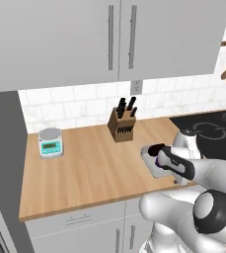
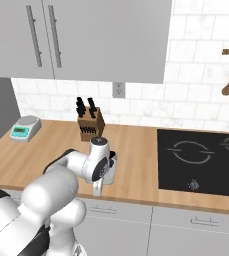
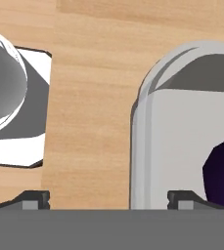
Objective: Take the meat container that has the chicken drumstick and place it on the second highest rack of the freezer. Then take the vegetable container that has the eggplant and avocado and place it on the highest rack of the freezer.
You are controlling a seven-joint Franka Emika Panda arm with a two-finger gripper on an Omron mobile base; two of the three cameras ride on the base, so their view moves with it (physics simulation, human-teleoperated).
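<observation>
Left base view: a wooden counter (image 1: 90,168) runs beneath grey wall cabinets (image 1: 109,39), with a black cooktop (image 1: 213,129) at its right end. The white arm (image 1: 203,197) reaches over the counter's front edge, near the cooktop's corner. A knife block (image 1: 122,126) stands at the back by the tiled wall, and a small kitchen scale (image 1: 51,142) sits well to its left. Under the hand lies the pale grey vegetable container (image 1: 153,159), mostly hidden by the arm. In the hand view the gripper (image 3: 108,199) hangs close above the container's rounded rim, its jaws spread wide, one tip over bare wood and the other over the tray. The eggplant (image 3: 223,171) lies inside the tray.
</observation>
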